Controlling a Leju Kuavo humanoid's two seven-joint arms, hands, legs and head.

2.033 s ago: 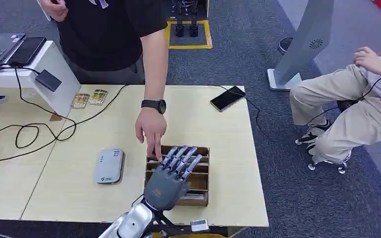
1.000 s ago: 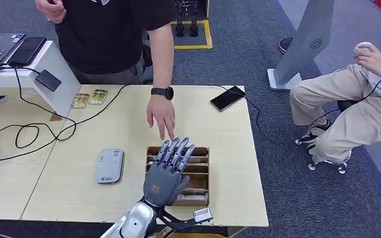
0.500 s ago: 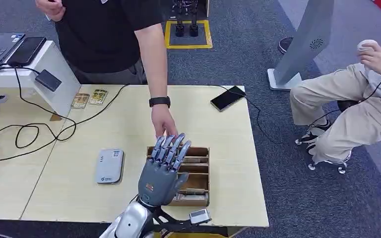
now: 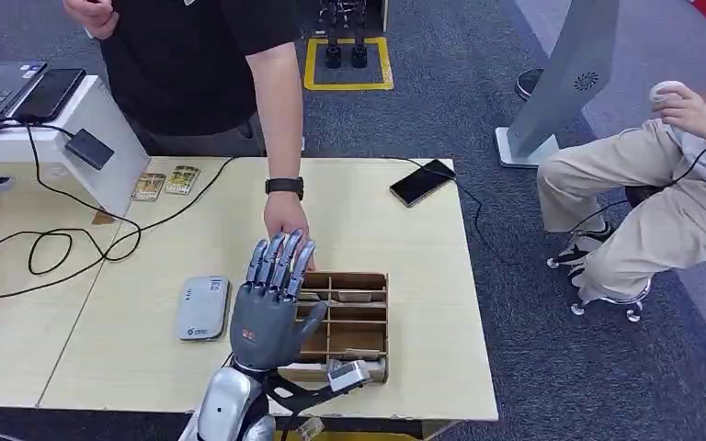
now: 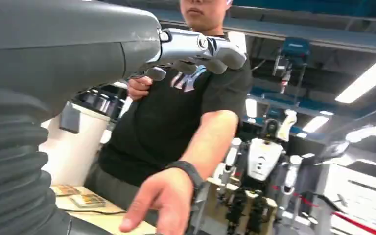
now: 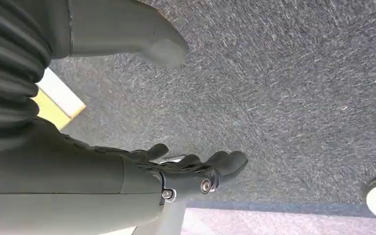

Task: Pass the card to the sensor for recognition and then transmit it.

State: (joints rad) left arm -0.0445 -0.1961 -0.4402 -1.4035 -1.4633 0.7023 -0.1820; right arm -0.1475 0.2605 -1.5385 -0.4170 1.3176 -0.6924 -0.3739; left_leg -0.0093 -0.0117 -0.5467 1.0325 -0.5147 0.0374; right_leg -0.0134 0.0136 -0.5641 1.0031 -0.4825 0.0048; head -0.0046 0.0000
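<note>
My left hand [image 4: 271,303] is raised over the left edge of the brown cardboard divider box [image 4: 358,317], fingers straight and spread, holding nothing. In the left wrist view its fingers [image 5: 196,49] stretch out in the air, bare. A person's hand [image 4: 287,220] with a black watch hovers just beyond my fingertips, near the box's far left corner; it also fills the near part of the left wrist view [image 5: 161,203]. The grey card reader [image 4: 202,308] lies flat on the table left of the box. My right hand [image 6: 176,171] hangs above the carpet, holding nothing.
Two picture cards [image 4: 165,182] lie at the back left beside a white stand. Black cables [image 4: 55,248] loop over the left of the table. A phone [image 4: 421,182] lies at the back right. A seated person [image 4: 662,202] is off to the right.
My left hand has drifted left from over the box's middle to its left edge. The person's hand has pulled back from the box to the table beyond it.
</note>
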